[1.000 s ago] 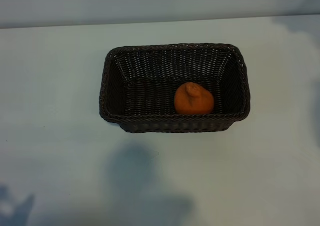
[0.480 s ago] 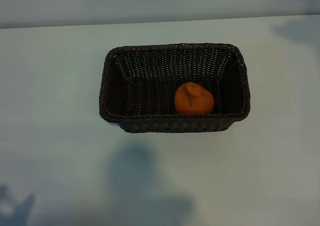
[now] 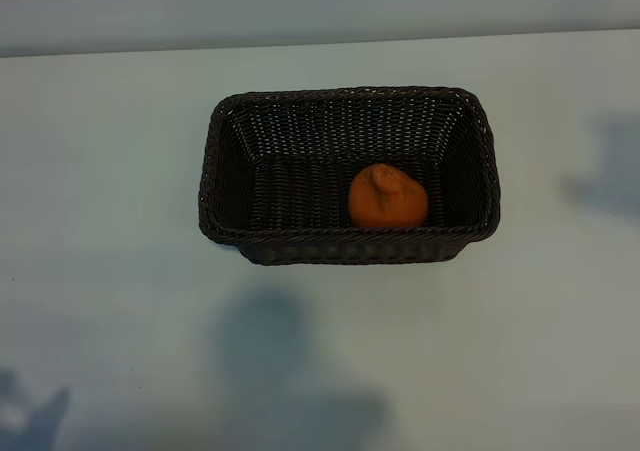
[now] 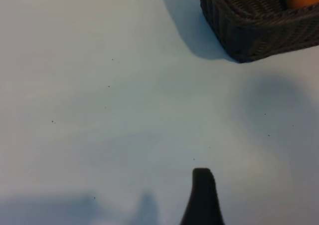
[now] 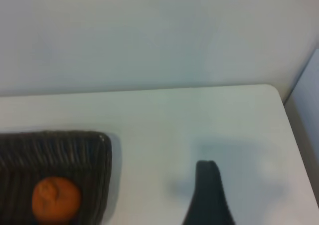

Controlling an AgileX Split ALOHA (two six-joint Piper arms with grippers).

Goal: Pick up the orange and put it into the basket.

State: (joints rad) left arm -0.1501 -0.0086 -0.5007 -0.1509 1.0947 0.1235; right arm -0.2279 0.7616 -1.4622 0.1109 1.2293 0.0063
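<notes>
The orange [image 3: 387, 197] lies inside the dark brown wicker basket [image 3: 215, 161], against its near wall, right of the middle. Neither arm shows in the exterior view. In the left wrist view only one dark finger [image 4: 203, 197] of my left gripper shows, over bare table, well apart from the basket's corner [image 4: 239, 30]; nothing is in its grip. In the right wrist view one dark finger [image 5: 209, 195] of my right gripper hangs over the table beside the basket [image 5: 102, 155], with the orange [image 5: 56, 199] resting in it. Both grippers stand open and empty.
The white table [image 3: 100, 271] spreads around the basket on all sides. Its far edge meets a pale wall [image 3: 320, 6]. The table's rounded far corner [image 5: 274, 89] shows in the right wrist view. Soft shadows lie on the near part of the table [image 3: 270, 361].
A shadow on the table's right side has slid from the far corner toward the middle of that side. The basket and the orange have not moved.
</notes>
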